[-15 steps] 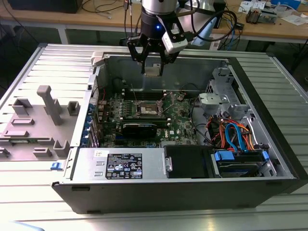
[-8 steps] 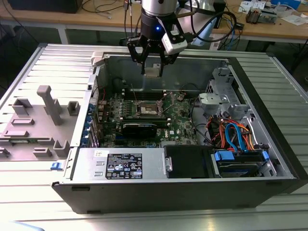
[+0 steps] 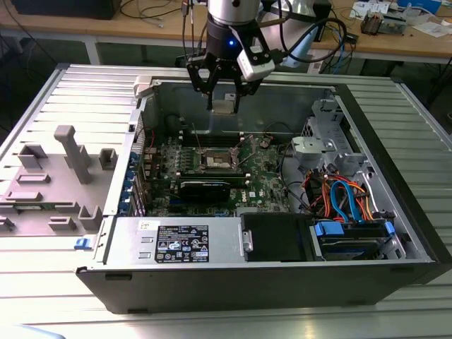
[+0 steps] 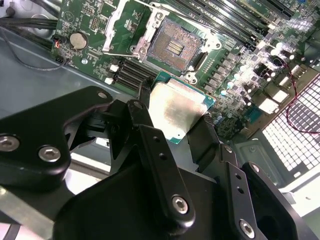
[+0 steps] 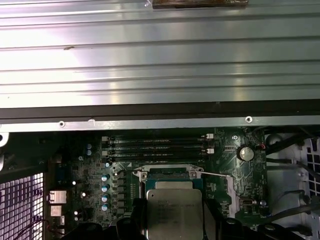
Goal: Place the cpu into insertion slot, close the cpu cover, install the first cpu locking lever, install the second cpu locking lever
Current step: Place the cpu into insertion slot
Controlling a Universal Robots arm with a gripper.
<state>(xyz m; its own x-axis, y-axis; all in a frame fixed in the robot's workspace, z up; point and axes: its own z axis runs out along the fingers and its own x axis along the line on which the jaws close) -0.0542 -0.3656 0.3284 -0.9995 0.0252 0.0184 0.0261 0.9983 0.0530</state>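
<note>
My gripper (image 3: 224, 95) hangs above the open computer case, shut on the cpu (image 3: 224, 106), a small square chip with a silvery top. In the second wrist view the cpu (image 4: 177, 112) sits between the black fingers (image 4: 145, 107), held level above the board. The insertion slot (image 4: 172, 47) lies open a short way past it, its dark centre bare. The cpu cover (image 4: 119, 17) is flipped up beside the slot, with a thin locking lever (image 4: 122, 52) standing free. In the first wrist view the cpu (image 5: 174, 212) overlaps the insertion slot (image 5: 167, 172). The slot (image 3: 216, 160) lies below the gripper on the green board.
Long black memory slots (image 3: 212, 133) run behind the socket. A silver power-supply box (image 3: 176, 244) and a black bay (image 3: 275, 236) fill the case front. Orange and blue cables (image 3: 346, 198) lie at the exterior view's right. A grey fixture (image 3: 67, 166) stands left of the case.
</note>
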